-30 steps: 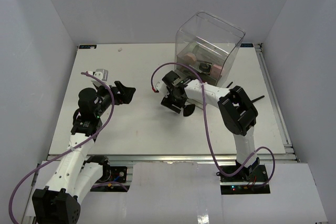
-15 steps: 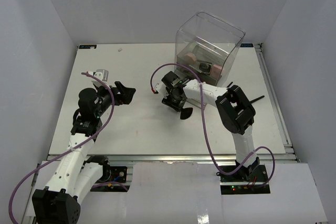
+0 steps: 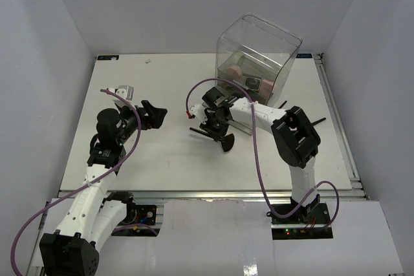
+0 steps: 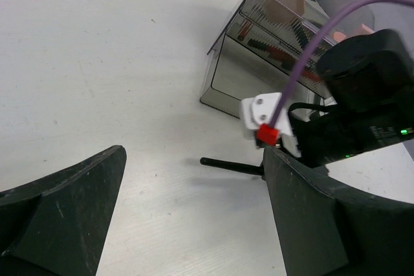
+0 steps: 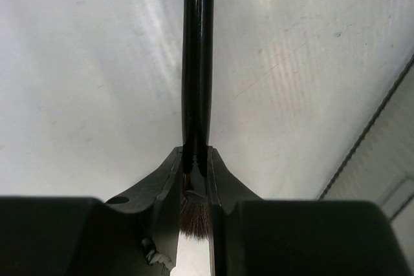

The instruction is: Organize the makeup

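My right gripper is shut on a black-handled brush. Its handle sticks out ahead of the jaws, toward the left over the table. The brown bristles sit between the fingers, and one dark, fan-shaped finger shows just below the rest of the gripper from above. In the left wrist view the brush handle casts a shadow on the table beneath it. My left gripper hangs open and empty to the left, with wide jaws facing the brush. Pink puffs lie inside the clear box.
The clear plastic drawer box stands at the back right, also seen as the box with dark-red pencils in its drawers. Thin black sticks lie on the table right of the right arm. White walls close the sides.
My right gripper has closed on the brush and turned a little, so the handle now points out to the left. The left arm has not moved.
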Controlling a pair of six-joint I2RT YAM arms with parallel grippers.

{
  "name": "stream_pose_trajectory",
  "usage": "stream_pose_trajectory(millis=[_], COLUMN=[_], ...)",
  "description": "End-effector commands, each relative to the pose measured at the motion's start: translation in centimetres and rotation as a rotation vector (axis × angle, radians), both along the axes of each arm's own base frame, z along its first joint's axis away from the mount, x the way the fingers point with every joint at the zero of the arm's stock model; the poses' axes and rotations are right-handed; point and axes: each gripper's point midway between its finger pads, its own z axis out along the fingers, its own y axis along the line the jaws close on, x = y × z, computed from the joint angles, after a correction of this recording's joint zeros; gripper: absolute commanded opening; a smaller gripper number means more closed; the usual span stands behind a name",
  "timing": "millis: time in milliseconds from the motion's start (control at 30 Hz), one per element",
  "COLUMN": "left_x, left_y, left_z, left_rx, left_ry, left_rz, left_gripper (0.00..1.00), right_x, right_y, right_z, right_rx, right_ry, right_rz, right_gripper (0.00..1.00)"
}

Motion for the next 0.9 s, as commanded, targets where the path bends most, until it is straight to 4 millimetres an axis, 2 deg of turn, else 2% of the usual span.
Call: stream_pose_trajectory(millis=[0,133,233,333,567,633,700,767,867], left_x=[-0.3,-0.4,-0.4,-0.4,-0.5,-0.5,-0.5,-0.6,-0.6], left_y=[-0.1,-0.1,-0.2,-0.2,-0.2,-0.3,-0.4,-0.4,-0.4], left_z=[1.0,1.3,1.2,1.3,1.2,1.2,1.3,1.3,1.5], left_rx=[0.003,0.0,-0.001,-0.004,-0.005,-0.004,-0.006,-0.008,-0.009], left_ry=[-0.034,-0.04,-0.04,-0.043,-0.041,-0.039,-0.041,-0.042,-0.047], left_rz=[-0.007,-0.012,-0.015,-0.018,-0.018,-0.021,-0.025,-0.03,-0.03], left_gripper=[0.98,0.98,0.98,0.98,0.98,0.98,0.98,0.98,0.98], right_x=[-0.3,1.6,4.1,6.5,10.2,10.9,11.6,11.5,10.3], right_y=[1.2,-0.5,-2.7,-4.8,-6.6,-7.0,-7.8,-7.9,-7.4], right_z=[9.3,13.6,14.5,14.0,11.5,11.1,10.6,10.4,11.4], right_rx=[0.226,0.284,0.259,0.208,0.091,0.071,0.038,0.039,0.095], right_ry=[-0.096,-0.21,-0.27,-0.302,-0.364,-0.373,-0.385,-0.376,-0.36], right_rz=[0.079,0.047,-0.02,-0.087,-0.193,-0.218,-0.253,-0.254,-0.227], right_gripper=[0.08,0.08,0.08,0.09,0.15,0.22,0.34,0.43,0.54])
